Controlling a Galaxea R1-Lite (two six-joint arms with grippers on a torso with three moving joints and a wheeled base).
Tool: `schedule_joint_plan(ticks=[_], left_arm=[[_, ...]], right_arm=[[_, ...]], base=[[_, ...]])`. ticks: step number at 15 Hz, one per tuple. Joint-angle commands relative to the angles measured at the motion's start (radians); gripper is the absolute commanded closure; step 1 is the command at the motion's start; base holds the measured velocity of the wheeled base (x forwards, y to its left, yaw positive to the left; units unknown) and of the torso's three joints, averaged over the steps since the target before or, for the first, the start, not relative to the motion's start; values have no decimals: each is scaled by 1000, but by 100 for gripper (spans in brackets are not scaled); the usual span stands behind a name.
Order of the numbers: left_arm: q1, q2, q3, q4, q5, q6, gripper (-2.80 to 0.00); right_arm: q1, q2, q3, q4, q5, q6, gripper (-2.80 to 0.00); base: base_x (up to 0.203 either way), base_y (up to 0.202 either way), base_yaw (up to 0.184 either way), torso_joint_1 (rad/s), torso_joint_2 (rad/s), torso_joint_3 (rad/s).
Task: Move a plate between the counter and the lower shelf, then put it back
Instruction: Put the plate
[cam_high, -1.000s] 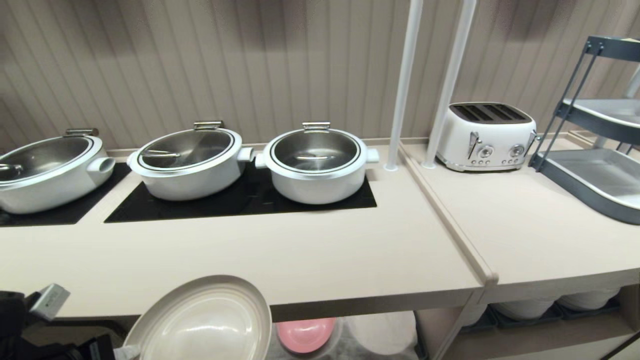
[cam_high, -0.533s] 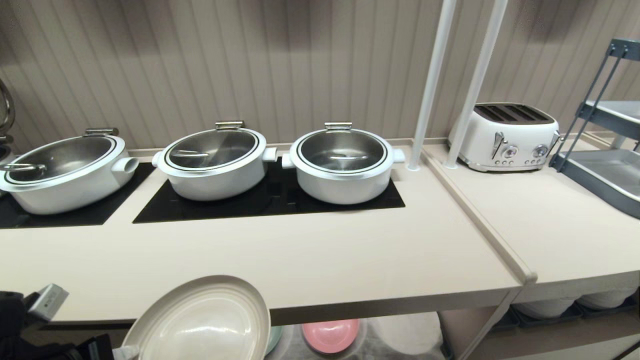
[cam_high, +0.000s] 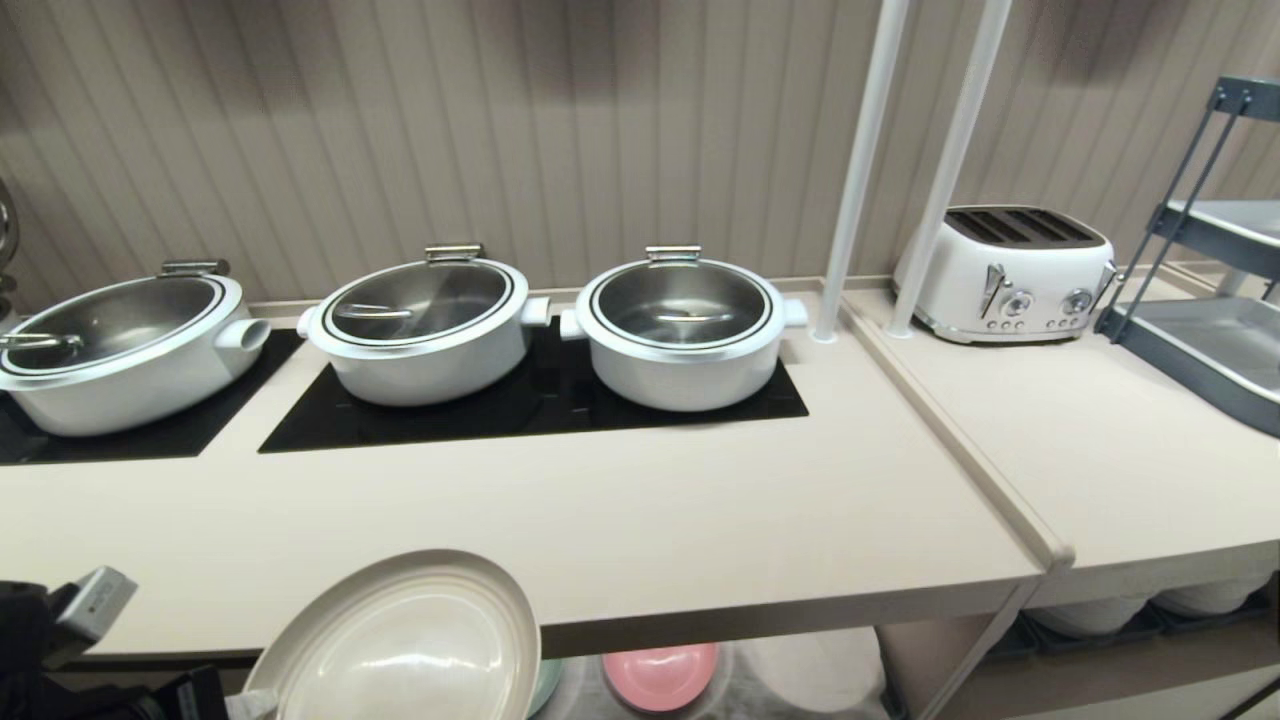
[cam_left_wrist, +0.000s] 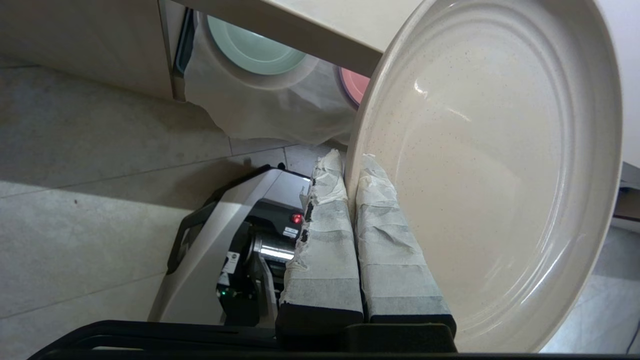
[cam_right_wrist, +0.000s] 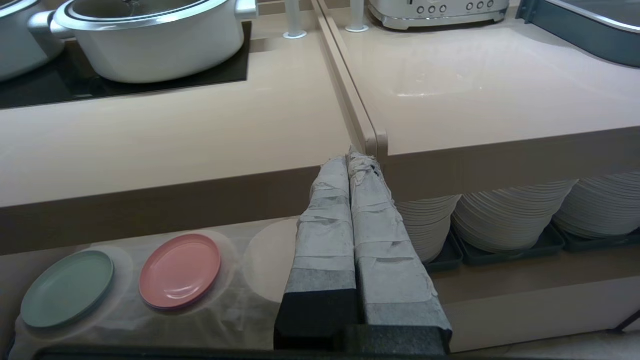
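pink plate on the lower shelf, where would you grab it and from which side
Pinch the near rim of the pink plate, coming in level from the open front of the lower shelf. It lies flat on the white cloth under the counter, so a top approach is likely blocked.

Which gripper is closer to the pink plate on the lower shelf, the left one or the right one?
Likely the left. The left gripper, shut on the cream plate, sits just in front of the pink plate. The right gripper is shut, empty, further right near the counter's end.
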Motion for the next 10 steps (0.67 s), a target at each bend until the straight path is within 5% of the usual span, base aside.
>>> schedule_joint_plan(ticks=[1,10], left_arm=[[-1,-1,-5,-1,-1,-2,0],[-3,1,-17,-1,-7,1,0]], right_arm=[[1,0,0,0,-1,1,0],[1,0,0,0,-1,1,0]], base=[[0,0,0,0,0,0],[0,0,0,0,0,0]])
